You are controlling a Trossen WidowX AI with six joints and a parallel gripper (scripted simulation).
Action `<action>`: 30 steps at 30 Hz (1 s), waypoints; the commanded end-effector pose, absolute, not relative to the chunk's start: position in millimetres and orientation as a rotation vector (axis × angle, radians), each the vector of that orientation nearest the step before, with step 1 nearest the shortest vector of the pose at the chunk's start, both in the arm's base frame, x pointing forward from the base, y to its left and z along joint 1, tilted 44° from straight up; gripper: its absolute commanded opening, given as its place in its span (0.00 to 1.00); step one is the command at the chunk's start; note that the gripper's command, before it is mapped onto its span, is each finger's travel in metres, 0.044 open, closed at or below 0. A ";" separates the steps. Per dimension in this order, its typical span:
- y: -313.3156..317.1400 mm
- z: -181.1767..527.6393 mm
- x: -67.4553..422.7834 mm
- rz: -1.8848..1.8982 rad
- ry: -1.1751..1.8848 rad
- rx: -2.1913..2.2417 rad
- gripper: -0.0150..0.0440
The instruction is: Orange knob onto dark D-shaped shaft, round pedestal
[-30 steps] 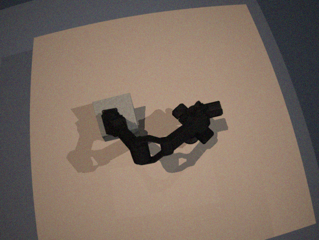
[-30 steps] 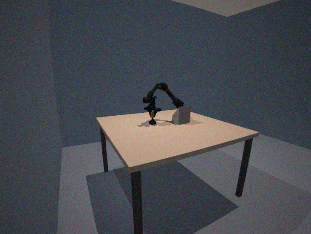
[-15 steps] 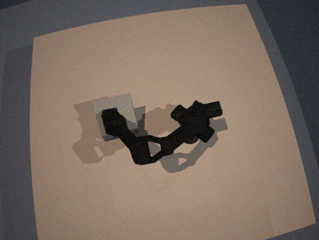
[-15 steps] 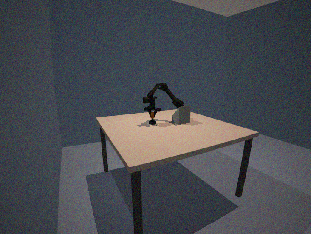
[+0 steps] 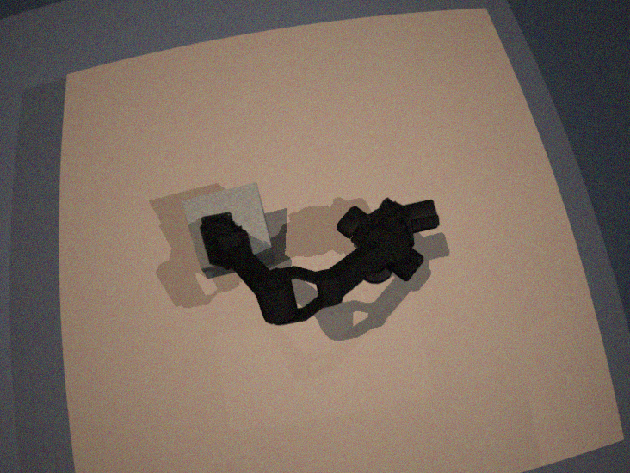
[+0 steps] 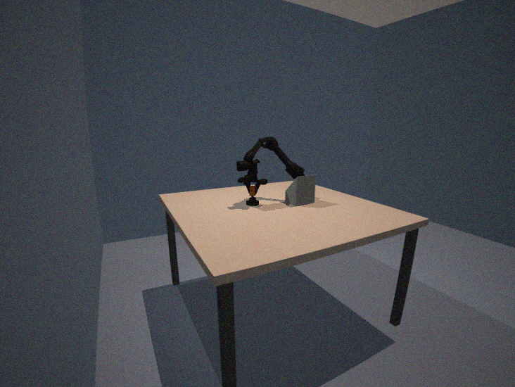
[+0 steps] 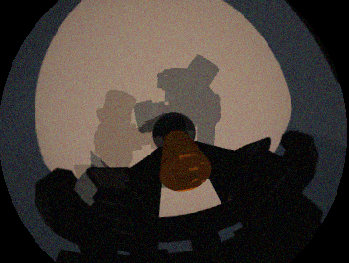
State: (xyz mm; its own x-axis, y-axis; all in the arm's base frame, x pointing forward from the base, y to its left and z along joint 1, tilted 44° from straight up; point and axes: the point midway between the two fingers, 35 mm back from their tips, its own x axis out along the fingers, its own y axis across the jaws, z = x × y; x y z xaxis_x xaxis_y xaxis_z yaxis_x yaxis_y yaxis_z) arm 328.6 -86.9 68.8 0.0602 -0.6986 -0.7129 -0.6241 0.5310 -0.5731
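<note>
The orange knob [image 6: 252, 190] [image 7: 185, 165] is held upright between the fingers of my gripper [image 6: 252, 194] [image 7: 177, 147], which is shut on it. The round dark pedestal [image 6: 252, 202] [image 7: 174, 121] stands on the table directly below. In the exterior view the knob's lower end is just above the pedestal, with a short dark part between them; I cannot tell how much of that is shaft or fingertips. In the wrist view the knob's far end overlaps the pedestal disc. The knob's hole and the shaft's flat side are hidden. In the top view the arm covers the knob.
A grey block [image 5: 239, 203] [image 6: 305, 190] with a sloped side stands by the arm's base. The black arm [image 5: 280, 299] [image 6: 283, 155] arches from there over to the pedestal. The wooden table [image 5: 325, 117] [image 6: 307, 237] bears the arm's shadows.
</note>
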 end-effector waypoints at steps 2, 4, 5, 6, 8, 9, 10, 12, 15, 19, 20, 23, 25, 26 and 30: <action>-85.2 69.7 328.5 -0.077 1.624 -1.148 0.25; -84.2 71.4 328.5 -0.077 1.624 -1.148 0.25; -84.0 72.1 328.7 -0.077 1.624 -1.148 0.25; -83.9 72.5 329.0 -0.077 1.624 -1.148 0.25; -83.9 72.5 329.1 -0.057 1.629 -1.168 0.25; -83.9 72.5 329.2 -0.039 1.633 -1.184 0.25; -84.0 72.4 329.2 -0.015 1.639 -1.206 0.25; -84.3 71.7 329.2 0.046 1.652 -1.263 0.25; -85.4 69.9 328.7 0.095 1.661 -1.307 0.25; -86.5 69.7 329.1 0.095 1.661 -1.307 0.25; -86.8 69.7 329.2 0.095 1.661 -1.307 0.25; -87.4 69.1 329.2 0.095 1.661 -1.307 0.25; -87.7 68.6 329.2 0.095 1.661 -1.307 0.25; -87.9 68.4 329.2 0.095 1.661 -1.307 0.25; -87.7 68.6 329.2 0.095 1.661 -1.307 0.25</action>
